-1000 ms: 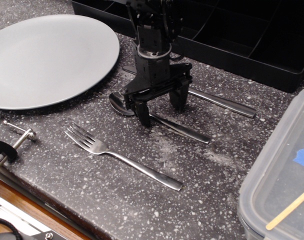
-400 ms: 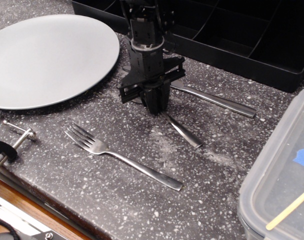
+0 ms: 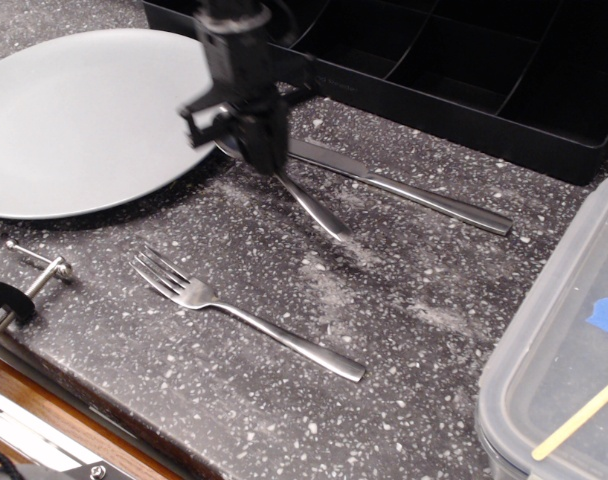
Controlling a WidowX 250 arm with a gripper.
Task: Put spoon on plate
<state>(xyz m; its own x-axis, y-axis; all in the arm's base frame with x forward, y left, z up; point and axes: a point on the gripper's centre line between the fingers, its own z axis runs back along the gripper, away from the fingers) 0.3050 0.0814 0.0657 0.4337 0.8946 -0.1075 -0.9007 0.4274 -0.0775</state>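
My gripper [image 3: 256, 150] is shut on the spoon [image 3: 314, 208] and holds it lifted above the counter, just off the right rim of the plate [image 3: 94, 115]. The spoon's shiny handle hangs down to the right of the fingers; its bowl is hidden behind the gripper. The plate is large, round and light grey, and lies at the upper left with nothing on it.
A fork [image 3: 244, 315] lies in front on the speckled dark counter. A knife [image 3: 404, 190] lies behind, next to a black compartment tray [image 3: 464, 70]. A clear plastic container [image 3: 564, 350] stands at the right edge. A metal clamp [image 3: 24, 275] is at the left front.
The gripper closed on the spoon, lifted it off the counter and carried it up and left toward the plate's rim. Fork and knife have not moved.
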